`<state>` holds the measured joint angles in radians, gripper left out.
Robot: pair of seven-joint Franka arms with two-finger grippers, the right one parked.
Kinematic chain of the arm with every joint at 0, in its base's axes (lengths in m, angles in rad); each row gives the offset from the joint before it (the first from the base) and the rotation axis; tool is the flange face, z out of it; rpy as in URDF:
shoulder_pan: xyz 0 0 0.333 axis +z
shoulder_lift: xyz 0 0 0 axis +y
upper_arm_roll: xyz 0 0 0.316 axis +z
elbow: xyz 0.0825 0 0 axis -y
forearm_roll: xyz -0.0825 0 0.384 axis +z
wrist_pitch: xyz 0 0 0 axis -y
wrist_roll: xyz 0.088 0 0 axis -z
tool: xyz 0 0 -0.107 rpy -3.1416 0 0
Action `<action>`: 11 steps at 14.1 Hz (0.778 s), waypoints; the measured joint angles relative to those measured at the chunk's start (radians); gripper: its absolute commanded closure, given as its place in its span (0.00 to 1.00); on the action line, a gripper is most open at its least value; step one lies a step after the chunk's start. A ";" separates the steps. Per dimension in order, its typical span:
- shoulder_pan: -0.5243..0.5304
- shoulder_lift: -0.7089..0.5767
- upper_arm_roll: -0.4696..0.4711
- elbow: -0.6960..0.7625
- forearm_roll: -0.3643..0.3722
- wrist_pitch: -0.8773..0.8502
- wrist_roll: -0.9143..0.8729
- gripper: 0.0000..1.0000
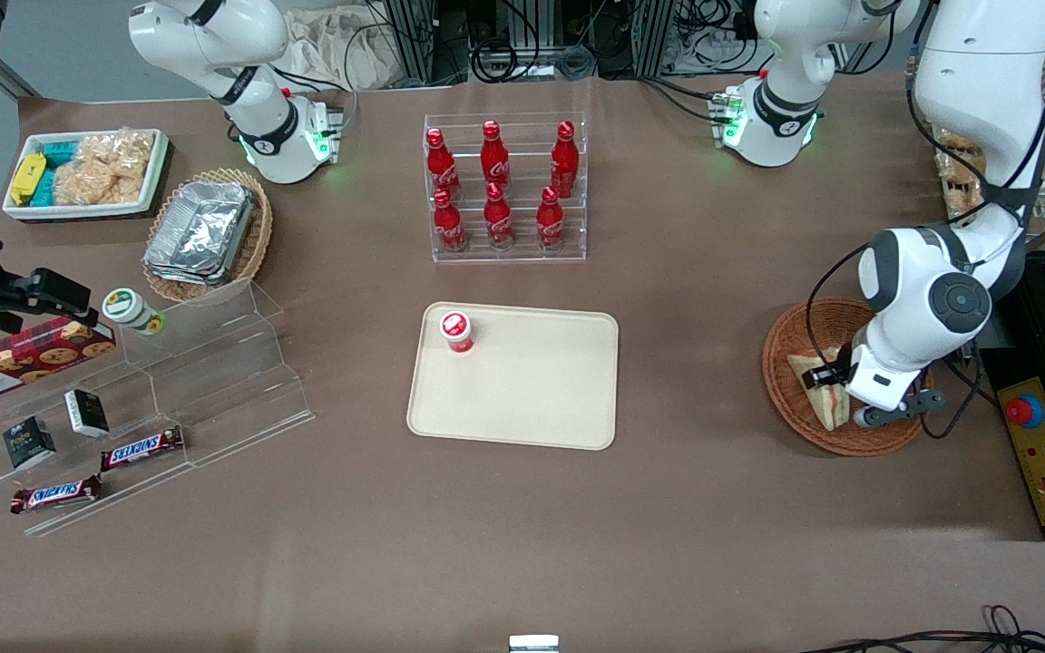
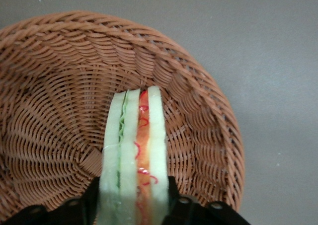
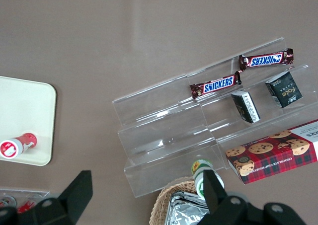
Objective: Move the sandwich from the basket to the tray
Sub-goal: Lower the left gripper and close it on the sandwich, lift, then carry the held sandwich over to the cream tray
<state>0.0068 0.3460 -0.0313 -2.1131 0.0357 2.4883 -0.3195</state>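
Note:
The sandwich, a pale bread wedge with an orange-red and green filling stripe, stands on edge in the round reddish-brown wicker basket toward the working arm's end of the table. My left gripper reaches down into the basket. Its black fingers press on both bread faces, so it is shut on the sandwich. The cream tray lies flat mid-table, beside the basket toward the parked arm's end.
A small red-lidded cup stands on a tray corner. Farther from the camera is a clear rack of red bottles. An acrylic stepped shelf with snacks sits toward the parked arm's end. A yellow control box is beside the basket.

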 measured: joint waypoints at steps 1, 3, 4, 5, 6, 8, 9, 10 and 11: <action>0.000 -0.013 -0.002 0.013 0.000 -0.032 -0.001 1.00; -0.001 -0.059 -0.008 0.069 0.000 -0.162 -0.001 1.00; -0.002 -0.089 -0.015 0.112 0.000 -0.250 0.000 1.00; -0.003 -0.121 -0.025 0.162 0.000 -0.339 0.000 1.00; -0.004 -0.149 -0.039 0.218 0.000 -0.428 0.000 1.00; -0.006 -0.182 -0.072 0.357 0.000 -0.612 -0.001 1.00; -0.006 -0.187 -0.091 0.435 0.001 -0.706 -0.002 1.00; -0.007 -0.188 -0.111 0.508 0.001 -0.794 -0.004 1.00; -0.007 -0.190 -0.134 0.570 0.001 -0.868 -0.013 1.00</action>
<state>-0.0004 0.1564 -0.1654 -1.5431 0.0364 1.6205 -0.3329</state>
